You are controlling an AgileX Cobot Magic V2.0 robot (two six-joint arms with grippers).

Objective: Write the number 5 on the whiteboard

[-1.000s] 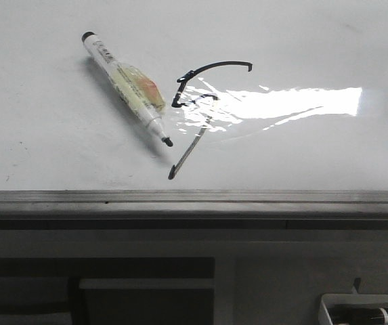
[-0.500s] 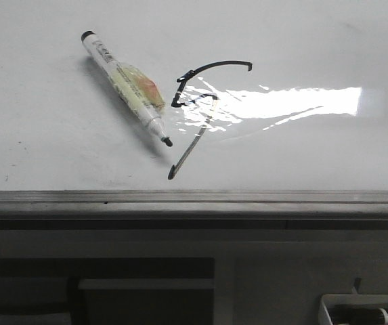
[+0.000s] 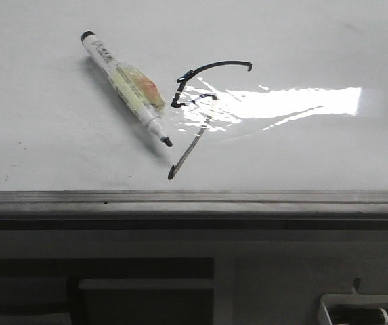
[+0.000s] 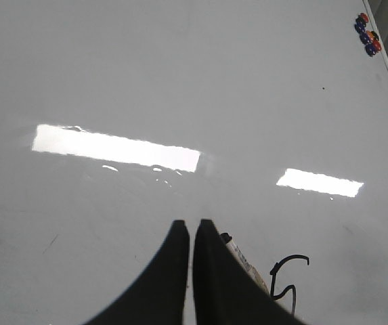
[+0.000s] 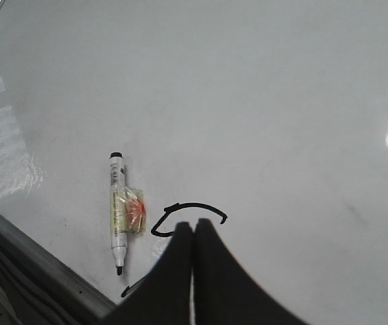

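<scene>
The number 5 [image 3: 195, 101] is drawn in thin black strokes on the whiteboard [image 3: 315, 40], with a curved top arc, a small hook and a long slanted tail toward the grey edge strip. It also shows in the left wrist view [image 4: 287, 277] and, partly hidden by the fingers, in the right wrist view [image 5: 188, 212]. A white marker pen [image 3: 124, 87] lies uncapped on the board just left of the number. My left gripper [image 4: 188, 225] and right gripper [image 5: 194, 227] are both shut and empty, raised above the board. Neither gripper shows in the front view.
The board's grey metal edge strip [image 3: 194, 198] runs along the near side. A bright light glare [image 3: 295, 101] lies right of the number. Small coloured magnets [image 4: 367, 34] sit at a far corner. A white tray [image 3: 363, 310] with a pen is below the board's edge at right.
</scene>
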